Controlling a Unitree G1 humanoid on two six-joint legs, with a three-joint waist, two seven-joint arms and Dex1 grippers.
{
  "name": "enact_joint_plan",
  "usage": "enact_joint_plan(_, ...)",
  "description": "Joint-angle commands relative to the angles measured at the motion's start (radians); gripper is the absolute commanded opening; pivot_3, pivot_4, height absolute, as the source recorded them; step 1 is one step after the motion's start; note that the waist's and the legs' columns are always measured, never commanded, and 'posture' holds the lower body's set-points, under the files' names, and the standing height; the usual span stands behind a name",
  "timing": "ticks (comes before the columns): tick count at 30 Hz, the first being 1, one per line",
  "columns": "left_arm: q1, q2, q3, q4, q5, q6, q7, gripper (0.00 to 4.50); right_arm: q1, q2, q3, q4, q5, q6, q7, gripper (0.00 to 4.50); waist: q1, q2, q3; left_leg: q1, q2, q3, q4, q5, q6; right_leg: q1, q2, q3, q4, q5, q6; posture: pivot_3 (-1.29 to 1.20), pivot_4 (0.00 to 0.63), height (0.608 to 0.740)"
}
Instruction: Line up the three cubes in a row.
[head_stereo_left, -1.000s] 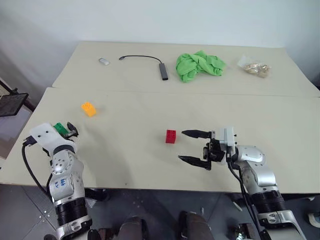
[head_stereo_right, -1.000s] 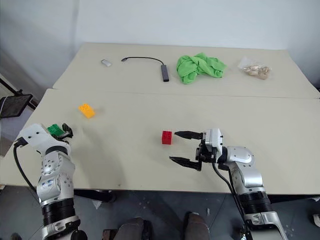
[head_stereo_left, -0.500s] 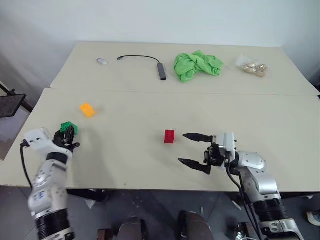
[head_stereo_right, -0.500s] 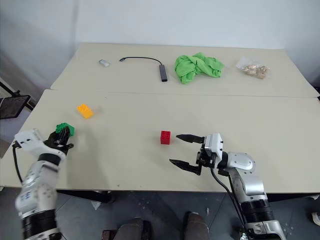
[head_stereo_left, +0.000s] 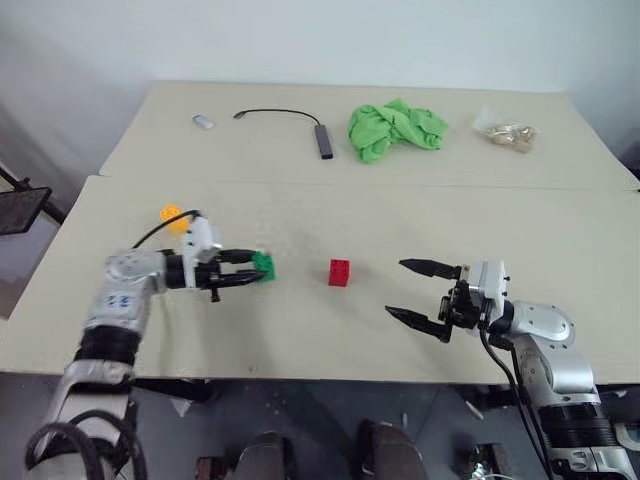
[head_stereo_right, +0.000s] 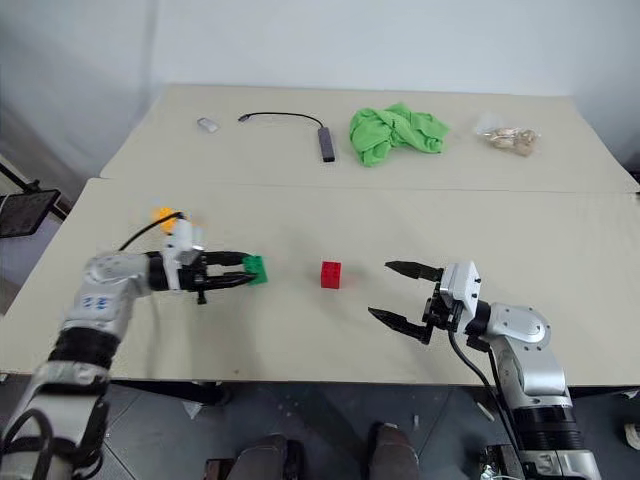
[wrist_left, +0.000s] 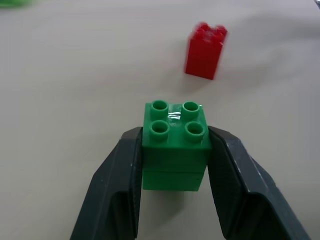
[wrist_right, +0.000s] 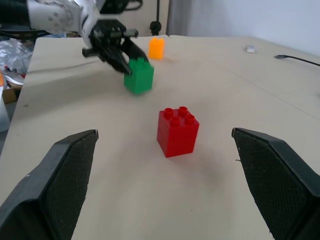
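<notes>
- The left tool (head_stereo_left: 252, 274) is clamped on the green cube (head_stereo_left: 265, 266), 1 black finger (wrist_left: 116, 186) on each side wall, studs up. From the head views I cannot tell whether the cube rests on the bench (head_stereo_left: 300, 330) or hangs just above it.
- The left tool lies nearly level and points toward the robot's right, so the green cube sits at its tip, between it and the red cube (head_stereo_left: 341, 272).
- The red cube stands upright on the bench, near the green one but apart from it, with bare bench between them. This gap is the relation the coming move turns on: the red cube lies straight ahead along the left tool's pointing line.
- The right tool (head_stereo_left: 418, 291) stands wide and holds nothing. It points toward the robot's left, at the red cube, from the other side, apart from it.
- The orange-yellow cube (head_stereo_left: 172, 215) sits behind the left wrist, farther back on the bench, off the line the green and red cubes share. The left arm is the nearer to it.
- Judgement: 2 cubes are close to being in line; the green one needs setting down beside the red, and the orange-yellow one has yet to be brought over.
</notes>
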Motion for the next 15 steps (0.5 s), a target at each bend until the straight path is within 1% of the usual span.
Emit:
enact_joint_plan(1,-0.092,-0.024,-0.043,0.162,0.078,-0.136,-0.06,1.48,0.021,-0.004,-0.01,-0.069,0.007,-0.009,-0.02,4.5,0.0,0.0,0.0,0.0,0.0,0.0,0.0,0.0,0.0,0.0,0.0,0.0,0.0,0.0,0.0,0.0,0.15,0.74)
enact_joint_plan(4,-0.147,-0.055,-0.053,0.263,0.109,-0.214,-0.082,1.48,0.059,-0.001,-0.012,-0.109,0.007,-0.003,-0.043,4.5,0.001,0.0,0.0,0.001,0.0,0.0,0.0,0.0,0.0,0.001,0.0,0.0,0.0,0.0,0.001,0.0,0.15,0.74)
enact_joint_plan(6,-0.17,-0.071,-0.05,0.302,0.113,-0.231,-0.105,1.48,0.081,0.002,-0.01,-0.132,0.008,0.001,-0.056,4.5,0.005,0.0,0.0,0.001,0.0,0.0,0.001,0.0,0.0,0.001,0.0,0.0,0.0,0.0,0.001,0.0,0.15,0.74)
enact_joint_plan(8,-0.176,-0.078,-0.046,0.308,0.108,-0.235,-0.136,2.19,0.098,0.004,-0.006,-0.148,0.009,0.005,-0.066,4.5,0.005,-0.001,0.0,0.0,0.0,-0.001,0.002,0.0,0.001,0.001,-0.001,0.0,0.0,0.001,0.001,0.0,0.15,0.74)
enact_joint_plan(9,-0.172,-0.077,-0.03,0.292,0.092,-0.228,-0.14,2.42,0.103,0.008,-0.001,-0.152,0.009,0.006,-0.071,4.5,0.004,-0.001,0.0,0.0,0.0,-0.001,0.003,0.0,0.001,0.002,-0.001,0.0,0.0,0.001,0.001,0.0,0.15,0.74)
enact_joint_plan(11,-0.164,-0.073,-0.004,0.27,0.072,-0.223,-0.138,3.03,0.108,0.012,0.005,-0.158,0.01,0.008,-0.077,4.5,0.002,-0.002,0.001,0.0,0.0,-0.001,0.003,0.0,0.001,0.001,-0.001,0.001,0.001,0.001,0.001,0.0,0.15,0.74)
enact_joint_plan(15,-0.071,-0.014,0.088,0.116,-0.002,-0.166,-0.102,4.21,0.092,0.02,0.025,-0.151,0.015,0.013,-0.072,4.5,-0.007,-0.002,0.001,0.0,0.001,-0.001,0.002,0.0,0.001,0.0,-0.001,0.001,0.002,0.001,0.001,0.0,0.15,0.74)
